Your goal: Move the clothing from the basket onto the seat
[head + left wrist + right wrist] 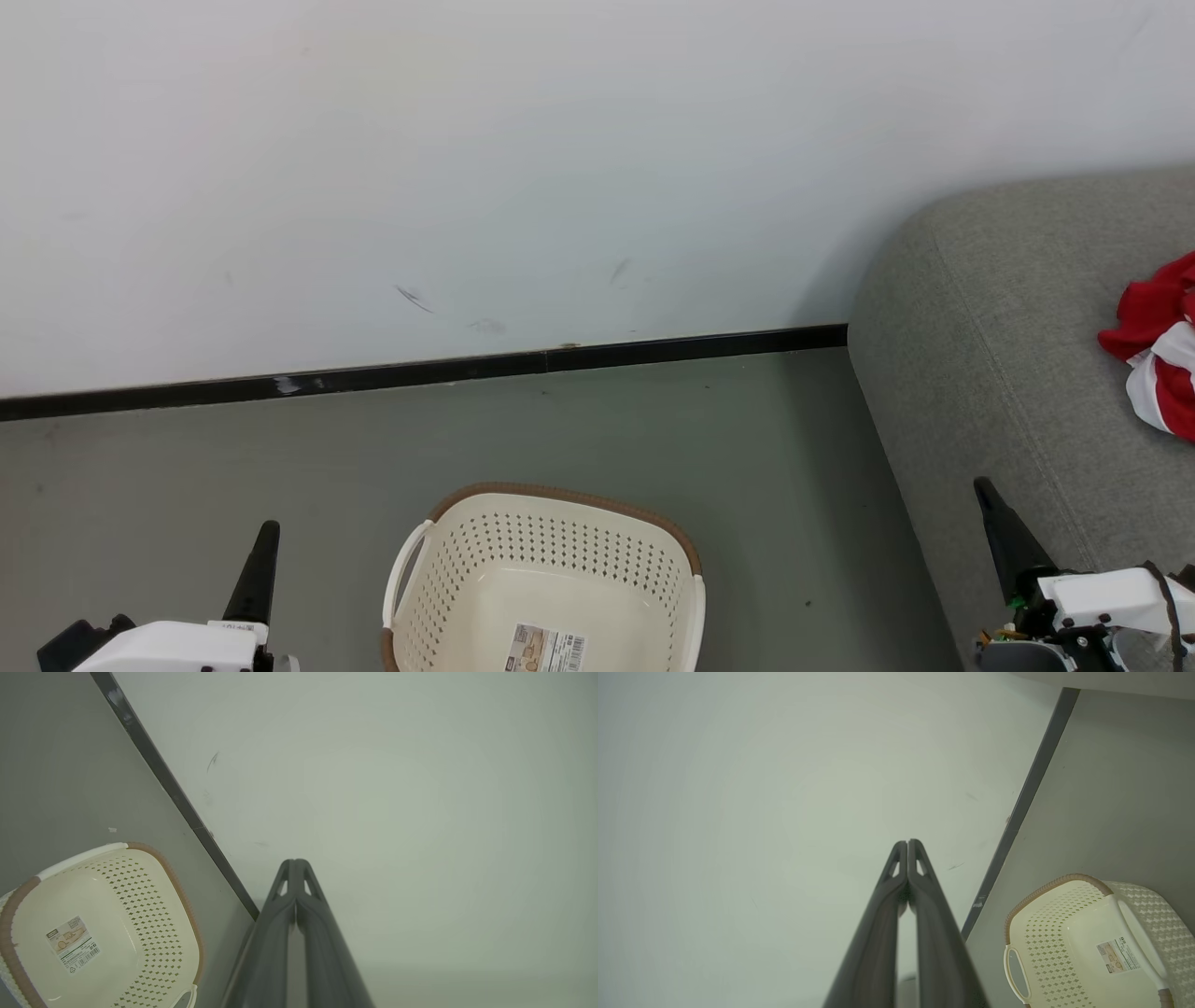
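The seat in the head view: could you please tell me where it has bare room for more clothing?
The seat is bare between its rounded left edge and the red clothing. It is crowded at the picture's right edge, where that clothing lies, and near the right hand.

A pale off-white wall (560, 140) is recorded across the upper part of the head view. A dark streak (414, 299) is noted low on it. A shorter grey mark (619, 271) is seen to the right of the streak, and a faint smudge (485, 326) lies between and below the two. A black baseboard (653, 348) is fixed along the foot of the wall, and a whitish scuffed patch (288, 384) is noted on it toward the left. A grey-green floor (233, 467) is laid below. A small dark speck (808, 604) is observed on it. In the left wrist view a white fleck (112, 830) is seen on the floor, apart from the baseboard.
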{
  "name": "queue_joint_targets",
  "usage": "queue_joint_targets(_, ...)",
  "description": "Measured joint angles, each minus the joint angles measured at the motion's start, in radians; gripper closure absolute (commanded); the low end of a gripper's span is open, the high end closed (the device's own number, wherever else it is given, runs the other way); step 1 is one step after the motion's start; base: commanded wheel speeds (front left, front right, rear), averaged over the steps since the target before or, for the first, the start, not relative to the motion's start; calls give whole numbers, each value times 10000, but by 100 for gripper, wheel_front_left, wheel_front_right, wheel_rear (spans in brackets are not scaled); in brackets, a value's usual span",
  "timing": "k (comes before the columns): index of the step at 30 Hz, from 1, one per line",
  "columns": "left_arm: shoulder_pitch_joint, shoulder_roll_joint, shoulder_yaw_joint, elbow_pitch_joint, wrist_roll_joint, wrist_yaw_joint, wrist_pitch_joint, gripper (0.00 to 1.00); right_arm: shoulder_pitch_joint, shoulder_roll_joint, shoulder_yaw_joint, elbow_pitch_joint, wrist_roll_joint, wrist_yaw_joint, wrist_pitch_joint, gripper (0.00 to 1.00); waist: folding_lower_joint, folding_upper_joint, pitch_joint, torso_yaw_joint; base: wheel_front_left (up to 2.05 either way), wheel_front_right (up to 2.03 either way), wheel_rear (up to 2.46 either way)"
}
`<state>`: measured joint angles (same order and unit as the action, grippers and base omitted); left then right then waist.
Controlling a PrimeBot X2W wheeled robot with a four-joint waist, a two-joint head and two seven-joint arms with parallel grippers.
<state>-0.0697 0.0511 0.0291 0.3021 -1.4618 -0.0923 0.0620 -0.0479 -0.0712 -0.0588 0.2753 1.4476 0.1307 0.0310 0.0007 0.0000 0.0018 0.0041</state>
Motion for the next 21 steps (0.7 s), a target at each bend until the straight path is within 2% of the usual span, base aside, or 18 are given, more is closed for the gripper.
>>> queue_joint_targets(13,-6,-163,499,-180,-1287,-263,451,100,-31,79,-334,-54,1680,0,410,100,-1,0,5,-40,0,0,0)
queue_joint_targets(21,-6,-178,541,-209,-1388,-309,510,100,-38,84,-374,-59,1864,0,410,100,-2,0,6,-40,0,0,0)
